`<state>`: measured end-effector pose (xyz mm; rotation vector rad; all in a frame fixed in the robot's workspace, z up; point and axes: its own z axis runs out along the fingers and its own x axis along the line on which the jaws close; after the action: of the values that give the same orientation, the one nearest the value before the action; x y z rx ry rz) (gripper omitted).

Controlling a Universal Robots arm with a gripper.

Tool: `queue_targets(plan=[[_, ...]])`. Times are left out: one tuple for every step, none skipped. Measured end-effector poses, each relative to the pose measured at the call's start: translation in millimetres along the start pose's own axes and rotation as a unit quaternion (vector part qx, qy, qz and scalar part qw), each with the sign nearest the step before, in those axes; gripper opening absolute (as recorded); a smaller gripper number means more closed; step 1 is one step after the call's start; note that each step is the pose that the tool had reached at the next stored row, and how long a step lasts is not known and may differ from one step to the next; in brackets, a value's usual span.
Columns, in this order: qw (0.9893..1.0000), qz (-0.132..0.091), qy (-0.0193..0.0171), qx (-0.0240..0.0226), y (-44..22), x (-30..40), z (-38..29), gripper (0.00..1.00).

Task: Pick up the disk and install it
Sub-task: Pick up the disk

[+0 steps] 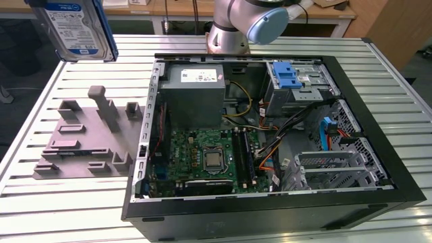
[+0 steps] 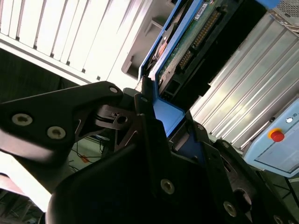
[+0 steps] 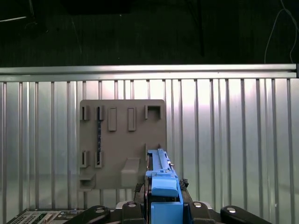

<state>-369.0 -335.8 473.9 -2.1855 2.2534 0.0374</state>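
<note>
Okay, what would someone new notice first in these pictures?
The disk, blue-framed and clamped in the gripper, hangs in the air at the exterior view's upper left, above a grey fixture plate. Beside the plate lies an open computer case, its green motherboard exposed.

counter (image 1: 60, 202): computer case (image 1: 270, 212) on exterior view's right | holder plate (image 1: 74, 152) just beside it, on the left | disk (image 1: 74, 28) up above the plate | arm base (image 1: 226, 35) behind case

1. A slatted metal table (image 1: 68, 202) is spreading across the exterior view, catching bright light.
2. A wooden workbench (image 1: 182, 7) is standing at twelve o'clock.
3. Dark floor (image 1: 8, 131) is showing at nine o'clock.
</note>
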Motion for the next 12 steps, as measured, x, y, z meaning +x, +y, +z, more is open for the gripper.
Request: queue_targets(plan=[[1.0, 0.0, 0.0, 0.0, -0.1, 0.9, -0.1, 0.36], [1.0, 0.0, 0.0001, -0.0001, -0.2, 1.6, -0.1, 0.36], [1.0, 0.0, 0.0, 0.0, -0.5, 2.0, -0.1, 0.36], [1.0, 0.0, 0.0, 0.0, -0.8, 2.4, -0.1, 0.36], [1.0, 0.0, 0.0, 0.0, -1.5, 2.6, -0.1, 0.36], [1.0, 0.0, 0.0, 0.0, -2.4, 2.7, -0.1, 0.36], [1.0, 0.0, 0.0, 0.0, -3.5, 2.7, -0.1, 0.36], [1.0, 0.0, 0.0, -0.0001, -4.5, 2.7, -0.2, 0.36], [1.0, 0.0, 0.0, 0.0, -5.4, 2.6, -0.1, 0.36], [1.0, 0.0, 0.0, 0.0, -6.3, 2.6, -0.2, 0.36], [1.0, 0.0, 0.0001, -0.0001, -7.5, 2.6, -0.2, 0.36], [1.0, 0.0, 0.0, -0.0001, -8.5, 2.6, -0.2, 0.36]])
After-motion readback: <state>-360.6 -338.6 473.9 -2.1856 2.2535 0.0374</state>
